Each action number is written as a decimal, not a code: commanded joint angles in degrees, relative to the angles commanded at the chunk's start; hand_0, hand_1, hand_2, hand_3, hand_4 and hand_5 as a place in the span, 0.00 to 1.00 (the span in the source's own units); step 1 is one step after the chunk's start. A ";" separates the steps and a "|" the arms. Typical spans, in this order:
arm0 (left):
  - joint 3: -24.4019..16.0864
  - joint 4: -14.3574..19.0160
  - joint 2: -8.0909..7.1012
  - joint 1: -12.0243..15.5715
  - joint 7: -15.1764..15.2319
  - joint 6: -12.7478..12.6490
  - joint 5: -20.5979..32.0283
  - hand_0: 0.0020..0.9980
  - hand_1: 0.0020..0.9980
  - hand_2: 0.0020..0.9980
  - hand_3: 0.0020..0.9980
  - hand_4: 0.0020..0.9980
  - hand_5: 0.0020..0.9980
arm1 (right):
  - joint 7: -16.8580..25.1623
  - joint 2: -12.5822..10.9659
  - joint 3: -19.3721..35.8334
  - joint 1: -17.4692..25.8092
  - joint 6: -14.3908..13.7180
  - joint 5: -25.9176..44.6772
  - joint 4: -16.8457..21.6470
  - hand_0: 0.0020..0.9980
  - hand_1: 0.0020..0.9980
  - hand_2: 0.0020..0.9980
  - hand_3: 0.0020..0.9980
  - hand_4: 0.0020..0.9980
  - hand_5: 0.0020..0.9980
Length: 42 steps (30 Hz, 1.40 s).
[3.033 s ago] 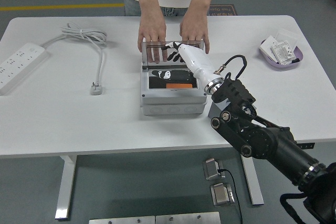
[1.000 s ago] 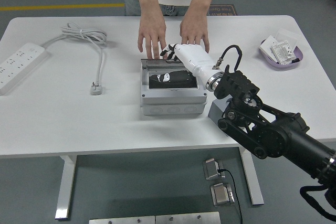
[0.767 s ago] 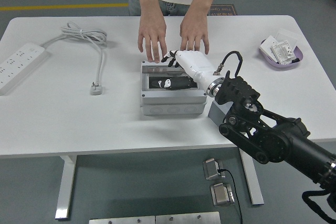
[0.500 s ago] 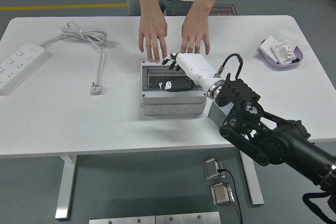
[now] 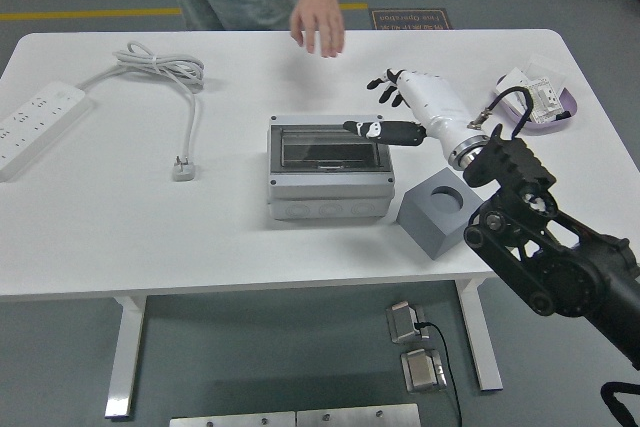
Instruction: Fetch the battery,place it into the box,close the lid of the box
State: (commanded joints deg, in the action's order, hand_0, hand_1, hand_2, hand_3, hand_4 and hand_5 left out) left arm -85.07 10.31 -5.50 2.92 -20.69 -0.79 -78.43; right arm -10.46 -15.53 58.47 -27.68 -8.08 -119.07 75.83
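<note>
tabletop (image 5: pixel 120 232) front-left: bare, open passage | centre: box (image 5: pixel 329 167), lid down, blocks | just right: grey block (image 5: pixel 440 212), seemingly apart from box | far left: cable (image 5: pixel 180 97), power strip (image 5: pixel 35 127) | far right: tray (image 5: pixel 540 97) | far edge: person's hand (image 5: pixel 320 22)

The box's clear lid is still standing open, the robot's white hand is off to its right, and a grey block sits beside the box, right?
Not quite. The head view shows the box with its clear lid shut flat. The rest holds: the robot's right hand is to its right, fingers spread, and the grey block sits beside the box.
</note>
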 joint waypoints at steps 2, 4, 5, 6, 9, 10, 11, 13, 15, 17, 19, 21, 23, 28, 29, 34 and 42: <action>0.34 0.00 0.05 0.23 -0.03 -0.05 0.45 0.68 0.67 0.66 0.73 0.77 0.41 | 0.13 -1.02 3.54 1.78 0.40 -0.45 2.40 0.60 0.51 0.56 0.69 1.00 0.70; 0.57 0.00 0.06 0.39 -0.01 -0.11 0.77 0.68 0.67 0.66 0.73 0.77 0.41 | 0.35 -1.59 6.80 3.26 0.45 -0.67 4.55 0.60 0.51 0.56 0.69 1.00 0.70; 0.68 0.00 0.07 0.47 0.00 -0.13 0.91 0.68 0.67 0.66 0.73 0.77 0.41 | 0.56 -1.80 8.69 4.05 0.33 -0.71 5.77 0.60 0.51 0.56 0.69 1.00 0.70; 0.79 0.00 0.08 0.53 0.04 -0.15 1.05 0.68 0.67 0.66 0.73 0.77 0.42 | 0.95 -1.91 10.40 4.83 0.07 -0.44 6.96 0.58 0.49 0.55 0.69 1.00 0.71; 0.91 0.00 0.10 0.65 0.14 -0.16 1.21 0.68 0.67 0.66 0.73 0.77 0.42 | 2.77 -1.58 15.47 6.85 -1.59 1.02 9.31 0.58 0.49 0.55 0.69 1.00 0.71; 0.94 0.00 0.11 0.68 0.17 -0.16 1.26 0.68 0.67 0.66 0.73 0.77 0.42 | 3.54 -1.34 17.10 7.46 -2.31 1.94 9.64 0.58 0.49 0.55 0.69 1.00 0.71; 0.97 0.00 0.12 0.71 0.20 -0.14 1.29 0.68 0.67 0.66 0.73 0.77 0.42 | 4.79 -0.95 19.26 8.34 -3.48 3.37 9.84 0.58 0.49 0.55 0.69 1.00 0.71; 1.04 0.00 0.13 0.78 0.25 -0.10 1.35 0.68 0.67 0.66 0.73 0.77 0.42 | 7.00 -0.34 22.44 9.84 -5.53 6.09 9.71 0.56 0.47 0.54 0.69 1.00 0.72; 1.03 0.00 0.11 0.87 0.23 -0.06 1.29 0.68 0.67 0.66 0.73 0.77 0.42 | 9.36 0.12 25.44 11.40 -7.60 9.46 9.33 0.56 0.47 0.54 0.69 1.00 0.72; 0.98 0.00 -0.01 0.97 0.20 -0.03 1.18 0.68 0.67 0.66 0.73 0.77 0.42 | 11.92 0.47 28.26 13.11 -9.45 13.33 8.97 0.56 0.47 0.54 0.69 1.00 0.72; 0.91 0.00 -0.24 1.04 0.20 -0.02 1.05 0.68 0.67 0.66 0.73 0.77 0.42 | 14.02 0.75 30.69 14.68 -10.44 16.78 8.81 0.55 0.47 0.54 0.69 1.00 0.72; 0.84 0.00 -0.50 1.07 0.20 -0.01 0.92 0.68 0.67 0.66 0.73 0.77 0.42 | 15.34 1.13 32.86 16.03 -10.97 19.78 8.70 0.55 0.47 0.54 0.69 1.00 0.72; 0.80 0.00 -0.74 1.08 0.20 0.04 0.78 0.68 0.67 0.66 0.73 0.77 0.42 | 16.18 1.58 34.54 17.10 -11.28 22.55 8.64 0.55 0.47 0.54 0.69 1.00 0.72; 0.60 0.00 -1.13 1.06 0.24 0.12 0.37 0.68 0.67 0.66 0.73 0.77 0.42 | 17.99 2.40 36.70 18.66 -12.10 28.01 8.87 0.58 0.48 0.56 0.69 1.00 0.72; 0.58 0.00 -1.19 1.05 0.27 0.13 0.32 0.68 0.67 0.66 0.73 0.77 0.42 | 18.34 2.43 37.05 18.88 -12.30 28.89 8.98 0.58 0.48 0.56 0.69 1.00 0.72; 0.45 0.00 -1.19 0.95 0.43 0.10 0.47 0.68 0.67 0.66 0.73 0.77 0.42 | 19.00 2.25 38.80 19.55 -14.35 31.65 9.26 0.61 0.50 0.56 0.70 1.00 0.73; 0.12 0.00 -0.34 0.64 0.65 0.15 0.51 0.68 0.67 0.66 0.73 0.77 0.42 | 19.82 2.60 41.36 20.92 -16.03 35.08 9.69 0.63 0.50 0.56 0.71 0.99 0.71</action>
State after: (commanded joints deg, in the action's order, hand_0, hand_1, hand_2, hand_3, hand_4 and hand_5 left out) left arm -84.95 10.31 -5.84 3.56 -20.04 -0.63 -77.93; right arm 9.36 -12.93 99.84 -6.76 -24.11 -84.00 85.52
